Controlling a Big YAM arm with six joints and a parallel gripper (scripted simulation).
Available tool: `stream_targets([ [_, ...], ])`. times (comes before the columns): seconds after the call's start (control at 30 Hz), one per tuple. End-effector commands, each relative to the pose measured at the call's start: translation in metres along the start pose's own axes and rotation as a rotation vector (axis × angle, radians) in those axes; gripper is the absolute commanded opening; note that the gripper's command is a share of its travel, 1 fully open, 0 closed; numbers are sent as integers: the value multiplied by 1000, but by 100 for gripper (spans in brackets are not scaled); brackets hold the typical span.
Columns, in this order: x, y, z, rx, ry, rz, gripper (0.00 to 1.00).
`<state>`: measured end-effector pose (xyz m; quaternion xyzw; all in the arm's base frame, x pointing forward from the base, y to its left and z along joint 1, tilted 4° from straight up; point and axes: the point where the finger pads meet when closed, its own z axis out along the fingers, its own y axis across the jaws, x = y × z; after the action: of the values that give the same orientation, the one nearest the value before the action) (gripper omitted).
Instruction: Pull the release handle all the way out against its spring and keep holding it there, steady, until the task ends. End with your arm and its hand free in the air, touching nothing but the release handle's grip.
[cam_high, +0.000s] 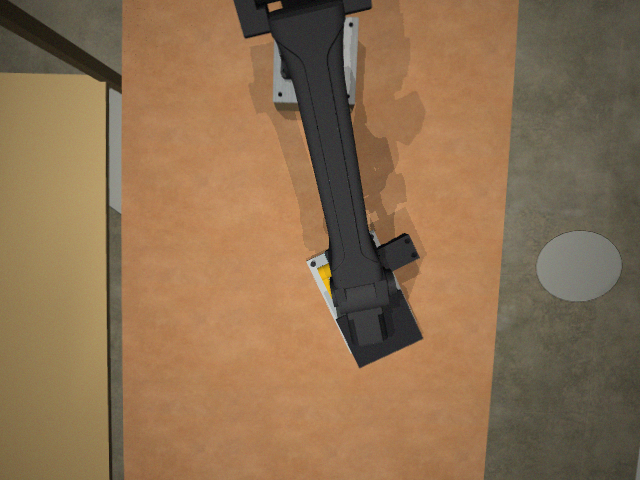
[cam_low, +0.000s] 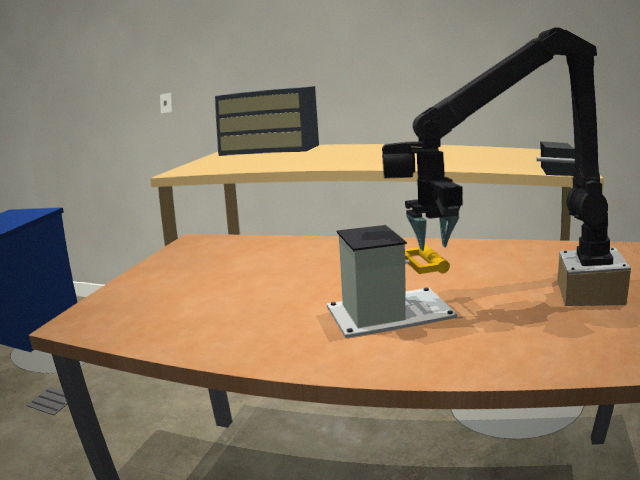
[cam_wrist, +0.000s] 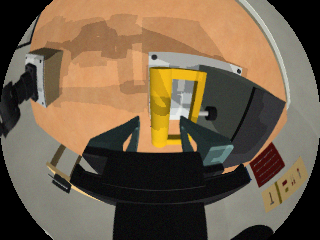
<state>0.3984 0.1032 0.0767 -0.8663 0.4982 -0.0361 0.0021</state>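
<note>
Handle (cam_high: 324, 274) mostly hidden under gripper (cam_low: 432, 238)

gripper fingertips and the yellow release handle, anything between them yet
Nothing but air. In the exterior view the open gripper hangs just above the release handle, fingers straddling its grip without closing on it; the wrist view agrees.
</note>
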Motion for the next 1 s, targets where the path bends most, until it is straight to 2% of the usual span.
stream_targets([
  [0.0, 5, -10, -2, 22, 9, -6, 53],
  [0.97, 5, -10, 19, 22, 9, -6, 53],
])
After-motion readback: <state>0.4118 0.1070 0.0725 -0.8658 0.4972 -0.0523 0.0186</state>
